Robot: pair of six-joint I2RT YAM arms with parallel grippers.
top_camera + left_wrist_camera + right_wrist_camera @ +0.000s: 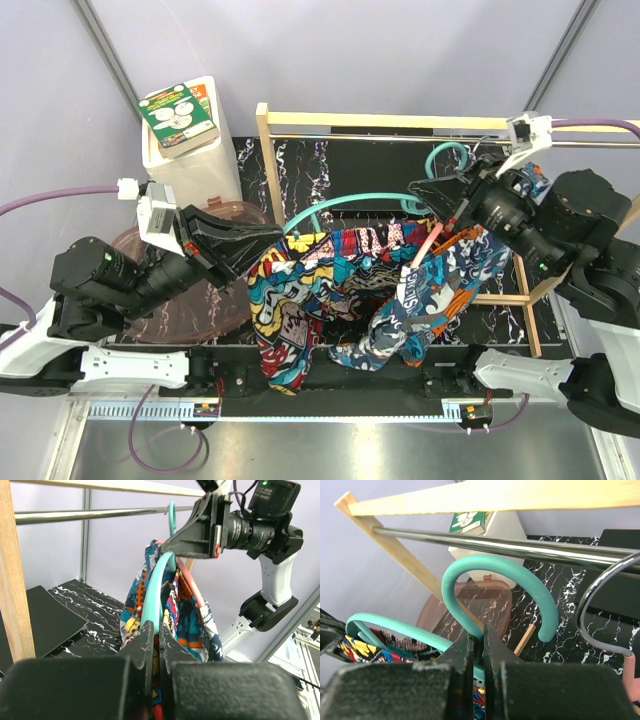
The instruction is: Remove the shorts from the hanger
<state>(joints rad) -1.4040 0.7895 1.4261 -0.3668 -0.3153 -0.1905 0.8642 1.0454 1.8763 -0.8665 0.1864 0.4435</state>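
Note:
A teal hanger (345, 205) carries the comic-print shorts (290, 300) in navy, red and yellow. They hang down on the left over the black mat. My left gripper (278, 236) (157, 630) is shut on the shorts' fabric at the hanger's left end, and the teal bar (152, 595) rises just past its tips. My right gripper (425, 190) (483, 632) is shut on the hanger's neck, just below its hook (495, 570). That hook sits under the metal rail (495, 542), off it. The teal, orange and white shorts (435, 290) hang on a pink hanger (428, 245) under the right arm.
A wooden rack frame (380, 121) with its metal rail spans the back. At the back left stands a white bin (195, 165) with a green box (178, 115) on top. A brown translucent bowl (180, 300) lies under the left arm. A grey wire hook (600, 595) hangs close to the rail.

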